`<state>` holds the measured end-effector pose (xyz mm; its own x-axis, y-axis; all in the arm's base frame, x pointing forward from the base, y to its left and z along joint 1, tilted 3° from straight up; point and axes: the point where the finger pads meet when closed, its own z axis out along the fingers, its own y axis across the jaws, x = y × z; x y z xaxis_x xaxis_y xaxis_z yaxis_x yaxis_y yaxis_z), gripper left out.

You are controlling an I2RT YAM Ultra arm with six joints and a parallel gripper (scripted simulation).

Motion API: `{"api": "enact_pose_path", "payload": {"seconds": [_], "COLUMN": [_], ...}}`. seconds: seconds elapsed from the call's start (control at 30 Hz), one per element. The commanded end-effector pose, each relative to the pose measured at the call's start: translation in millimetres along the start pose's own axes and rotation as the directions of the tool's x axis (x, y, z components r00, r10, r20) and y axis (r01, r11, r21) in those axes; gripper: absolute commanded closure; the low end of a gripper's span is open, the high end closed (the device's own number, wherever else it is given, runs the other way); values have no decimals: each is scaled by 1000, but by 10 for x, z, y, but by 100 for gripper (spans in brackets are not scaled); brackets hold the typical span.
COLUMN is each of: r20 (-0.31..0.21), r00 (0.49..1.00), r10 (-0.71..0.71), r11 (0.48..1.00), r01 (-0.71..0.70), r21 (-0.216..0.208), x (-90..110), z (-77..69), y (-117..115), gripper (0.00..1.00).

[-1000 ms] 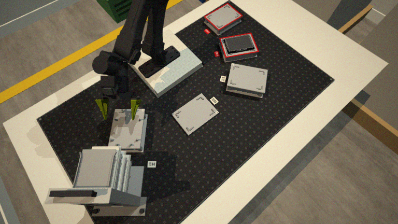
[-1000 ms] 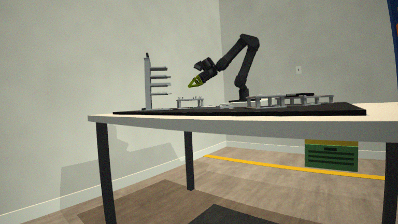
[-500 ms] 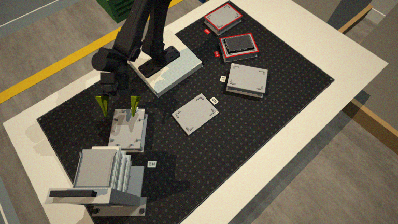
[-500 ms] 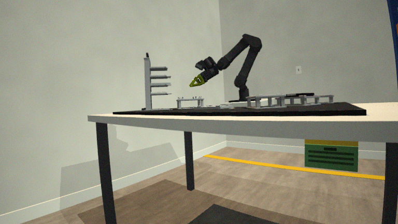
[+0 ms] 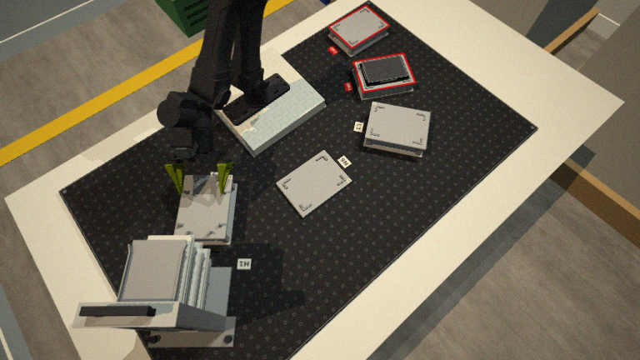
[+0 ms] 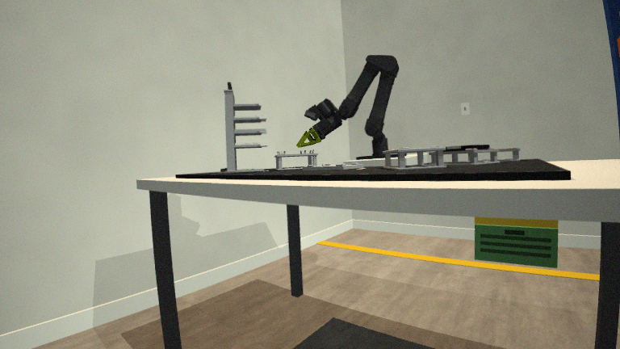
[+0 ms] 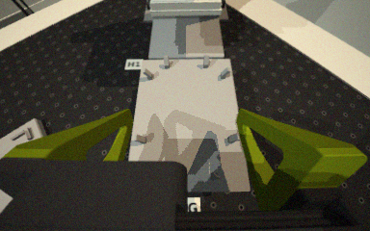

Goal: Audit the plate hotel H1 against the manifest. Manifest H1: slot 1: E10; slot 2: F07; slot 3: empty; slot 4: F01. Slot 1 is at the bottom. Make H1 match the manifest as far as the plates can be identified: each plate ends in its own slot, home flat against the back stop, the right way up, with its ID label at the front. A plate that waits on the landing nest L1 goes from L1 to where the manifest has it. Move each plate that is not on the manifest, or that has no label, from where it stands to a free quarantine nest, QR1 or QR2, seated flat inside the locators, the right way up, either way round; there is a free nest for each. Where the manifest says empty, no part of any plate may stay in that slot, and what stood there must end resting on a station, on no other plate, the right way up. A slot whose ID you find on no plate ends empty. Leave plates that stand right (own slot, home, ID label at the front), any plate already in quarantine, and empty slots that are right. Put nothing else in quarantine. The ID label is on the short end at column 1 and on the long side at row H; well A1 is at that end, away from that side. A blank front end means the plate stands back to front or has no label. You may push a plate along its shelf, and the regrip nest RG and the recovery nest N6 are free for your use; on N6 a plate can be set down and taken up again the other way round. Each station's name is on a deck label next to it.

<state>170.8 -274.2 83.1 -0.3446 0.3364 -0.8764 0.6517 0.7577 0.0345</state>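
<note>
The plate hotel H1 (image 5: 162,280) stands at the near left corner of the deck, and its four shelves show side-on in the exterior view (image 6: 242,128). Pale edges stick out at its front (image 5: 197,266); I cannot read any labels there. My gripper (image 5: 200,177) is open and empty. It hangs tilted above the far end of the bare regrip nest (image 5: 206,207), in front of the hotel. In the wrist view the green fingers straddle this nest (image 7: 188,115), and only the hotel's lowest edge (image 7: 185,5) shows at the top. A dark plate (image 5: 384,69) lies in one red-framed quarantine nest.
The other red-framed quarantine nest (image 5: 358,28) is bare. Landing nest L1 (image 5: 397,128) and recovery nest N6 (image 5: 313,182) hold no plate. The arm's base (image 5: 257,97) stands on a pale block at the back of the deck.
</note>
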Motion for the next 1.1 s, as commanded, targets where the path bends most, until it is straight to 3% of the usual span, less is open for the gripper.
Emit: {"api": "enact_pose_path", "payload": {"seconds": [0.0,1.07], "r20": [37,38], "r00": [999,999], "r10": [-22,-21], "r11": [1000,1000], "r01": [21,21], "r21": [10,9], "x": [-105,-304], "z": [-1,316], "y": [-24,-22], "gripper": [0,0]}}
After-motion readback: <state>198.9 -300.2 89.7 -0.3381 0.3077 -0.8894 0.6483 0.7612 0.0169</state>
